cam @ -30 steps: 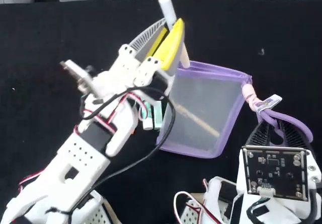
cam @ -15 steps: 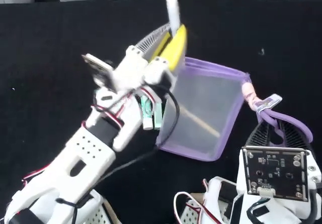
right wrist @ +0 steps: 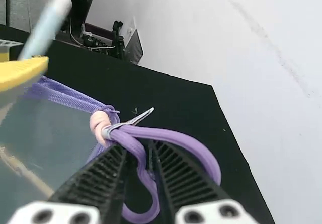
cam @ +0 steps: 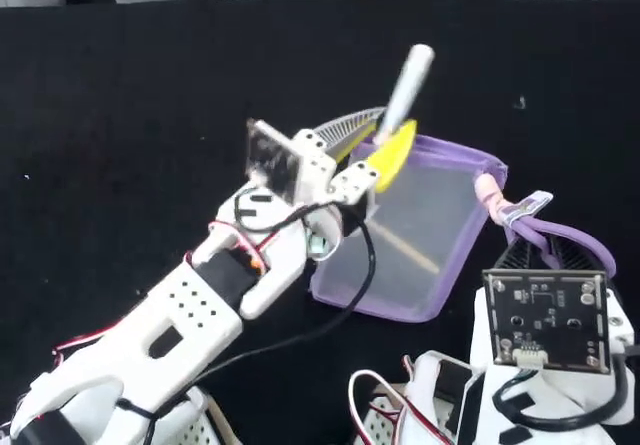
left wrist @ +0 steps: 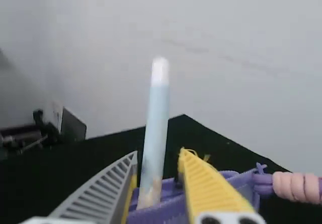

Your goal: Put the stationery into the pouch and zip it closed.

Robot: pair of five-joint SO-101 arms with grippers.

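The left gripper [cam: 368, 153], with one grey and one yellow finger, is opening around a pale blue pen [cam: 406, 81]. We see it at the far-left corner of the pouch [cam: 430, 205]. The pen tilts, its white cap pointing up and toward the far right. Its lower end sits at the pouch's purple rim between the fingers. We cannot tell whether that end is inside the mouth.

The pouch is translucent with purple edging. It hangs right of centre above the black table [cam: 120, 95], with its open mouth toward the far side. Through its wall we make out a slim tan stick [cam: 402, 246] lying slantwise.

The right gripper [cam: 556, 253] is at the near right, its black fingers closed on the purple strap loop [cam: 582, 237]. The strap runs to the pouch's far-right corner, next to a pink bead [right wrist: 98, 123] and a metal zip pull [right wrist: 141, 116].
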